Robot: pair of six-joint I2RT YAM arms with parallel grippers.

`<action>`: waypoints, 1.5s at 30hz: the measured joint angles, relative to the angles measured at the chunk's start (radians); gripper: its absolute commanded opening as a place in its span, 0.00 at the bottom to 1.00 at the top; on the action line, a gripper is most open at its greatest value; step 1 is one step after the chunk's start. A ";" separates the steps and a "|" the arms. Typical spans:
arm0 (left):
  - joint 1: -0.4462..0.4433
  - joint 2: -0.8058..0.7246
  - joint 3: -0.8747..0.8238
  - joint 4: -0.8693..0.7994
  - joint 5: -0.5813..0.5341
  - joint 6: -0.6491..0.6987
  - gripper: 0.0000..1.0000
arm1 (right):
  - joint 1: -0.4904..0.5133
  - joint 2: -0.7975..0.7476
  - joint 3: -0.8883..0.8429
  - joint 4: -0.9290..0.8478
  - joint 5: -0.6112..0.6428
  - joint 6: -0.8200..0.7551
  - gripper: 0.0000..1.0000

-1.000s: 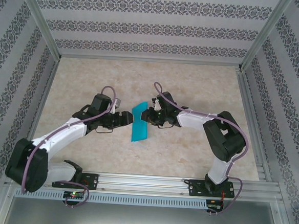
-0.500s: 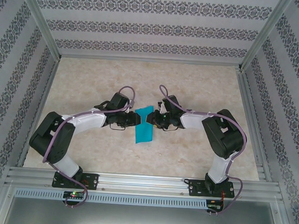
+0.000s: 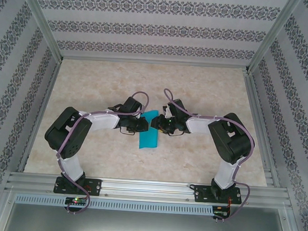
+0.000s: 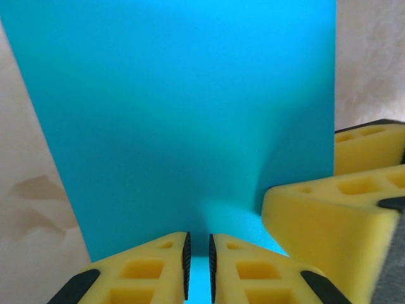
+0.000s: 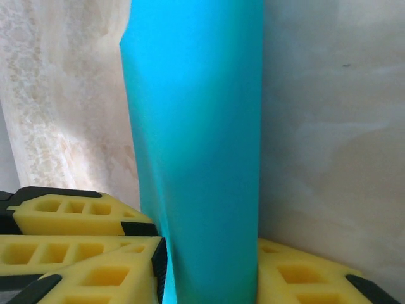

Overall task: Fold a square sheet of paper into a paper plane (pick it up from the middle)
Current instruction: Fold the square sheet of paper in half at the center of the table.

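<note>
The left arm has swung in toward the middle, and the left gripper (image 4: 197, 248) is now pinched together on the edge of the sheet of paper (image 3: 149, 135), at the centre of the top view. The right gripper (image 5: 210, 253) straddles the sheet, jaws apart. With only one thin pinch holding it, the paper could sag or slip.

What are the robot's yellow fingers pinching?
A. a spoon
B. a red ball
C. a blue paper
C: the left fingers are pressed together on the bottom edge of the blue paper.
</note>
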 measured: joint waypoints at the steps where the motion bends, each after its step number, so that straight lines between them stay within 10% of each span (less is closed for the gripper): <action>1: -0.002 0.002 0.000 0.000 0.000 0.003 0.19 | 0.000 -0.005 0.000 -0.008 0.001 -0.004 0.42; 45: -0.011 -0.080 0.112 -0.118 -0.033 0.045 0.33 | 0.000 -0.031 0.055 -0.225 0.167 -0.146 0.32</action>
